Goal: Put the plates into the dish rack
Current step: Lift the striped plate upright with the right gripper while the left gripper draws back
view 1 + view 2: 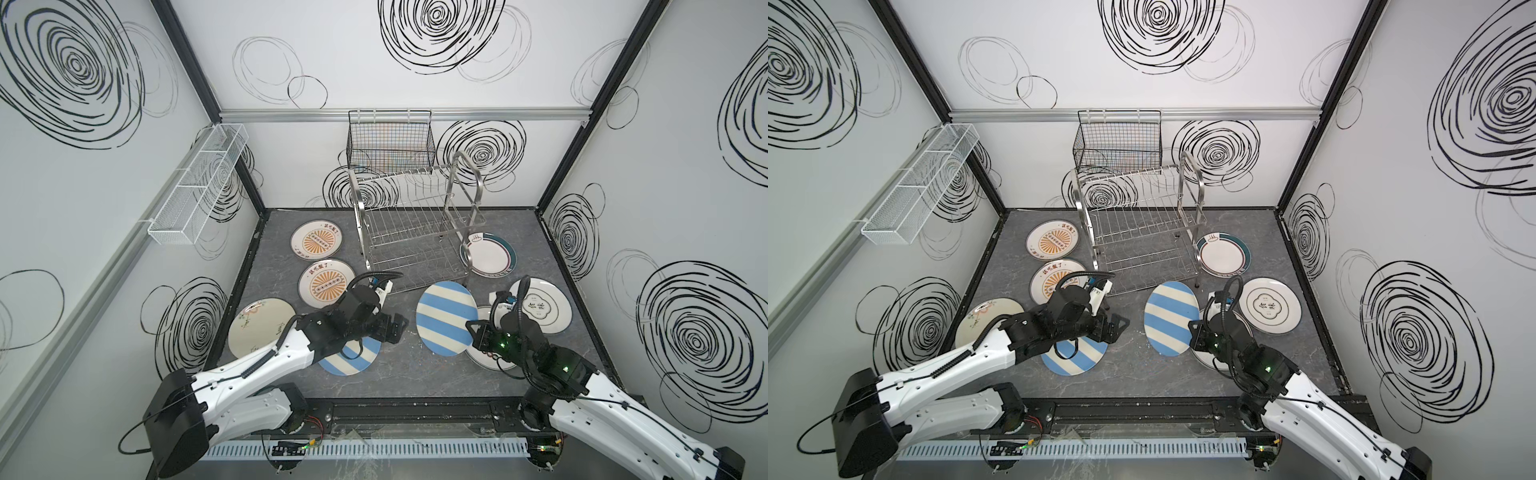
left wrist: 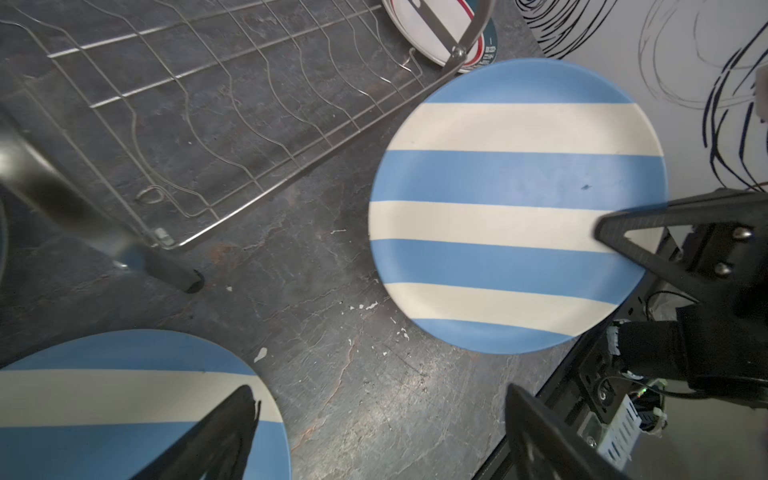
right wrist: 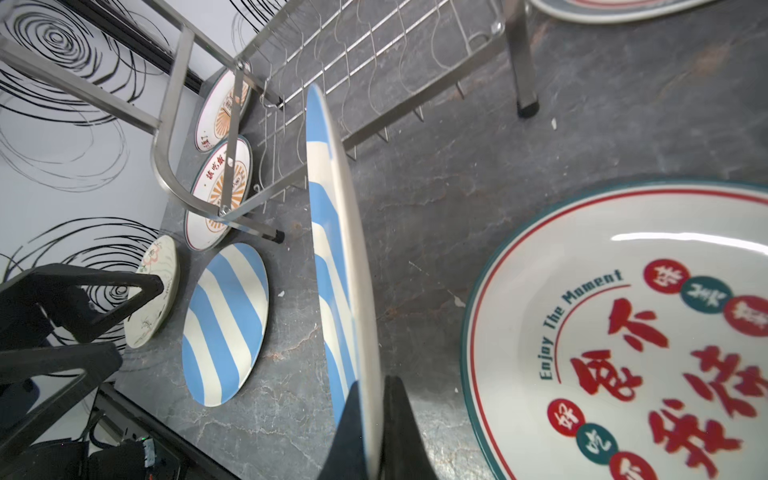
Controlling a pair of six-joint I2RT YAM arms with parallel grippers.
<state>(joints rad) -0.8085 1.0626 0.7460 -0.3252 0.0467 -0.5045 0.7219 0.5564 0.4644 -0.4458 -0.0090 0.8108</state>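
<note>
**A:** Starting with both top views, what is the surface like?

**B:** The dark grey tabletop is veined like stone. White walls scrawled with black swirls box it in. A black wire basket hangs on the back wall at upper centre, and a white mesh tray hangs on the wall at left.

**A:** And the dish rack?

**B:** The dish rack stands at the centre, toward the back wall. The sunburst plates lie flat to its left. Lower right of centre, the right gripper is clamped on the rim of the tilted striped plate. The left gripper hangs left of that, above the flat striped plate.

**A:** What about the left wrist view?

**B:** The tabletop looks scratched and flecked with pale chips. The left gripper is at the bottom edge with its fingers spread wide, the left one over the flat striped plate. The tilted striped plate is right of centre, with one of the right gripper's fingers on its right rim. The rack's lower wires fill the upper left.

**A:** And the right wrist view?

**B:** The tilted striped plate runs edge-on up the middle. At the bottom edge the gripper's fingers pinch its rim from both sides. The red-character plate lies flat at lower right, and the flat striped plate is left of centre. The dish rack is across the top.
</note>
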